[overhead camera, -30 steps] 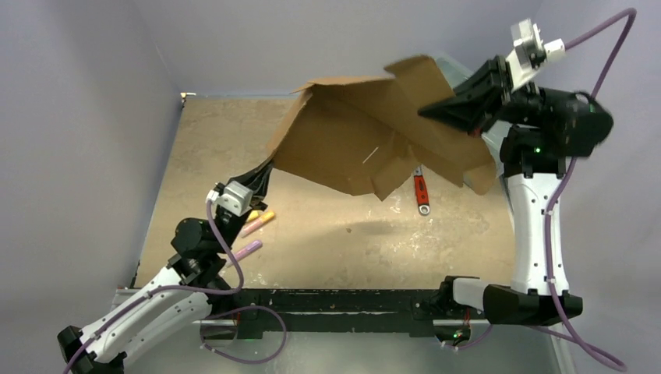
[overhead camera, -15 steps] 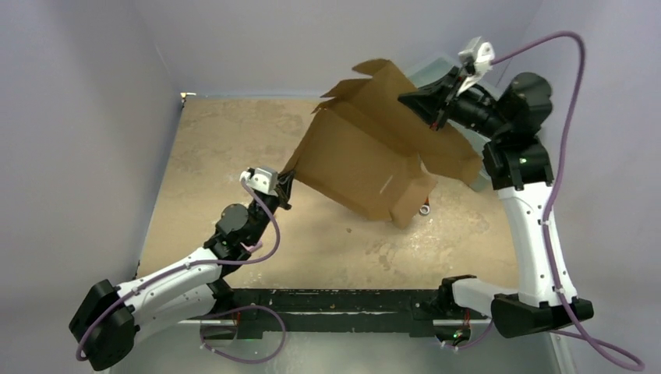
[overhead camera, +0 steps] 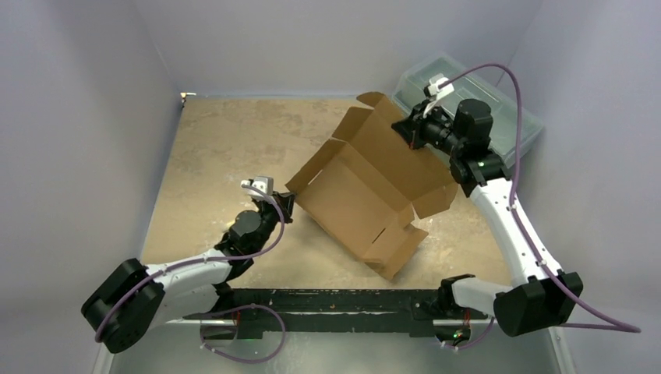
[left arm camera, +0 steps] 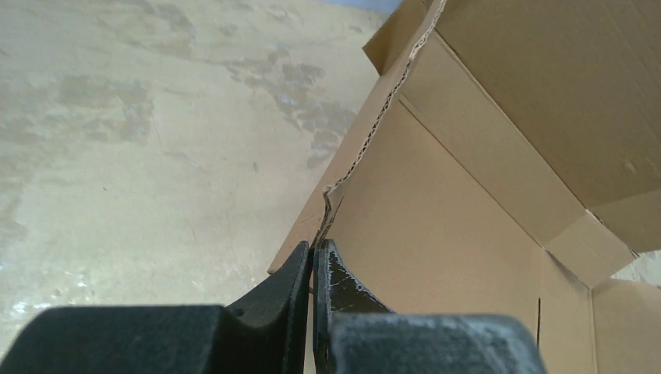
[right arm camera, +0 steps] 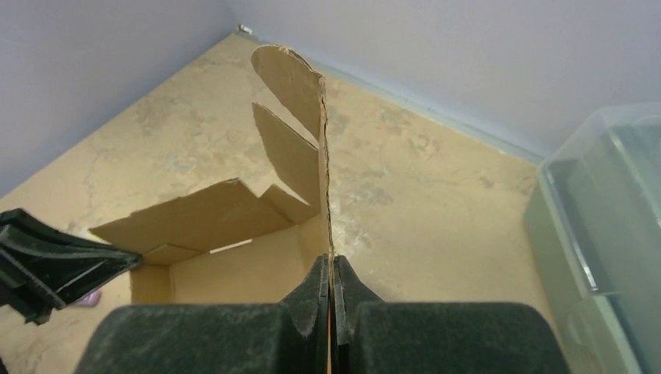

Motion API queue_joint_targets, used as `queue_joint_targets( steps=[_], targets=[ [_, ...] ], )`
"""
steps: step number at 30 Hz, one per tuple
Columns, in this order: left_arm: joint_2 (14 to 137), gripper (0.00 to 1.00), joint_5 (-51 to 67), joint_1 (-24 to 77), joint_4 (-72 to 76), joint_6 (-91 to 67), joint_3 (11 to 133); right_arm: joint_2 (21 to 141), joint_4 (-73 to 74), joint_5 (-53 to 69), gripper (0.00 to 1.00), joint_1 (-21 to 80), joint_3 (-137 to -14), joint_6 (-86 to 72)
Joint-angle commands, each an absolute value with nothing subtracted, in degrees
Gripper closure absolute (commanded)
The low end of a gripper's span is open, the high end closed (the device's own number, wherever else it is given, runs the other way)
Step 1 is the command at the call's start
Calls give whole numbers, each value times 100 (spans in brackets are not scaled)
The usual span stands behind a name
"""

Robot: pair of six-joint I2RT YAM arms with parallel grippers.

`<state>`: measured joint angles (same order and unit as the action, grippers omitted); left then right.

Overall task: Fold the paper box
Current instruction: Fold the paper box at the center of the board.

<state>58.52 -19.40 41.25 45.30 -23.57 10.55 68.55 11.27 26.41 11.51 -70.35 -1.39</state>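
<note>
1. Now my left fingers (left arm camera: 300, 269) are pressed together on the near-left edge of the paper box (overhead camera: 366, 187).
2. My right fingers (right arm camera: 316, 282) pinch its far upright flap.
3. Since a second ago, both my arms have dropped, bringing the box from mid-air down low over the surface (overhead camera: 218, 148).
4. It sits open side up, beside the plastic toolbox (overhead camera: 510, 117).

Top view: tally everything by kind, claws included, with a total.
paper box: 1
plastic toolbox: 1
claws: 2, the left claw and the right claw, each shut on an edge of the paper box
Total: 4
</note>
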Motion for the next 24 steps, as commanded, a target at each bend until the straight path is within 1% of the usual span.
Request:
queue_joint_targets(
  steps=[1,8,15,16,20,21,24],
  targets=[
    [6297,100,-1559,4102,5022,-2777,1003,6877,517,2452,100,1480,-6788,-38],
    [6907,100,-1344,4103,5019,-2861,1053,7221,530,2128,100,1817,-6642,304],
    [6878,99,-1456,4096,4859,-3045,957,7279,400,2051,100,1814,-6456,351],
    [6830,94,-1440,4100,4747,-3051,993,7290,396,2099,100,1819,-6444,354],
    [6644,80,-1330,4096,4393,-3092,1078,7304,396,2260,100,1818,-6410,410],
    [6592,78,-1289,4096,4297,-3103,1101,7304,396,2291,100,1817,-6401,432],
    [6423,75,-1147,4098,4039,-3111,1133,7312,404,2345,100,1816,-6383,510]
  ],
)
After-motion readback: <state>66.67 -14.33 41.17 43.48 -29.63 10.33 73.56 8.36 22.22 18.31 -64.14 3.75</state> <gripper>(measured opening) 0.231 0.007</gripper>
